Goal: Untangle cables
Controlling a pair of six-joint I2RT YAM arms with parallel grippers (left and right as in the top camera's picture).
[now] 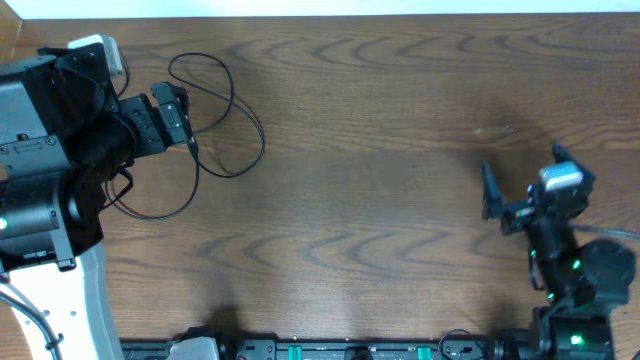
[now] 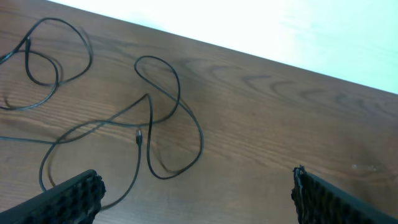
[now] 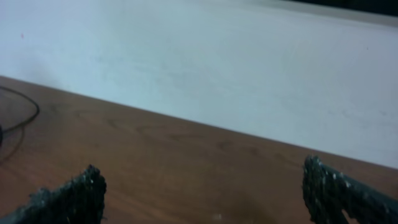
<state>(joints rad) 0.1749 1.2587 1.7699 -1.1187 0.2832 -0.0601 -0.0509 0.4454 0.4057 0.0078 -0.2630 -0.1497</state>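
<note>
A: Nearest in the left wrist view?
B: The left end effector [image 2: 196, 190], spread wide above the wooden desk [image 2: 292, 118], gripping nothing.
A: Beyond its fingers [image 2: 74, 196]?
B: Thin black cables [image 2: 201, 142], lying slack on the desk in crossing loops. Cannot tell how many strands. A small plug end [image 2: 139, 137] near the middle of the tangle.
A: Touching the fingers?
B: No. Nearest strands well below the left-hand finger, the rest ahead and toward the left.
A: Nearest in the right wrist view?
B: The right end effector [image 3: 202, 193], likewise spread wide, gripping nothing.
A: Past it?
B: More desk, a short curve of black cable at the far left edge, then a white surface [image 3: 217, 74] behind the desk.
A: And from overhead?
B: Cables on the left part of the desk, directly before the left end effector. Right end effector well apart from them, over at the right side.
</note>
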